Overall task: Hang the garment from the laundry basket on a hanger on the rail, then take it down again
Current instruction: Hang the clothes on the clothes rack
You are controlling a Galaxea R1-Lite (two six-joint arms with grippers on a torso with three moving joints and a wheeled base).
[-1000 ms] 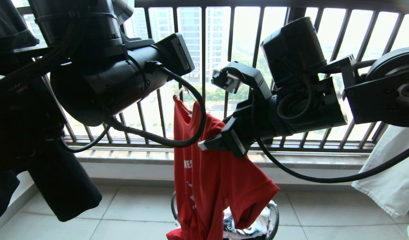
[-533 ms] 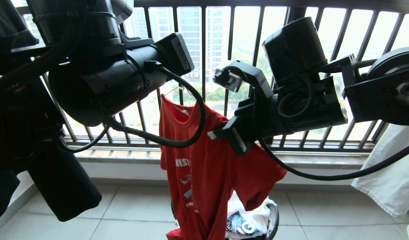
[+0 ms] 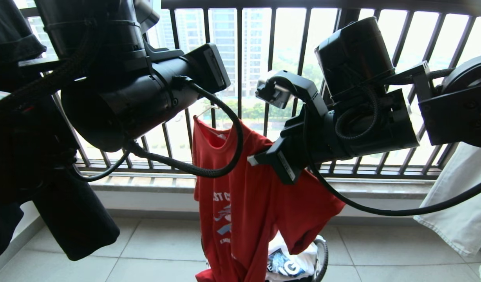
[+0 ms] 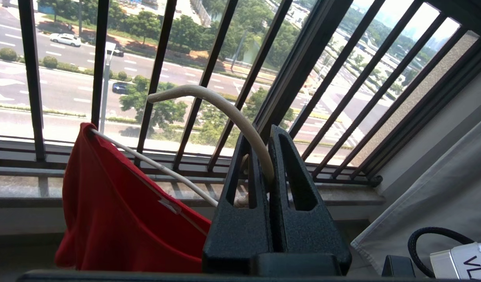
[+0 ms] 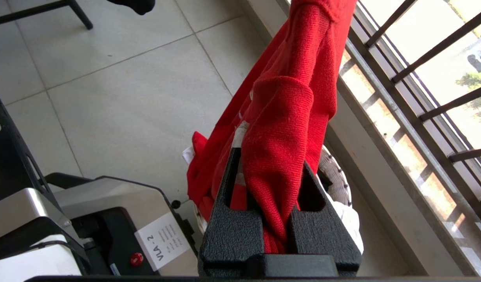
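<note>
The left hand (image 4: pixel 268 172) is clamped on the hook of the hanger (image 4: pixel 225 107), and the right hand (image 5: pixel 280 184) pinches a fold of the garment (image 3: pixel 244 196). The garment hangs from the hanger before the window railing (image 3: pixel 272 51), its lower end reaching the laundry basket (image 3: pixel 322 254) on the floor.

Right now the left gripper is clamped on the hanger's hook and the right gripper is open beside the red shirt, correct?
Not quite. The right gripper is shut on the red shirt, as the right wrist view shows. The left gripper is indeed clamped on the hanger by its hook.
</note>
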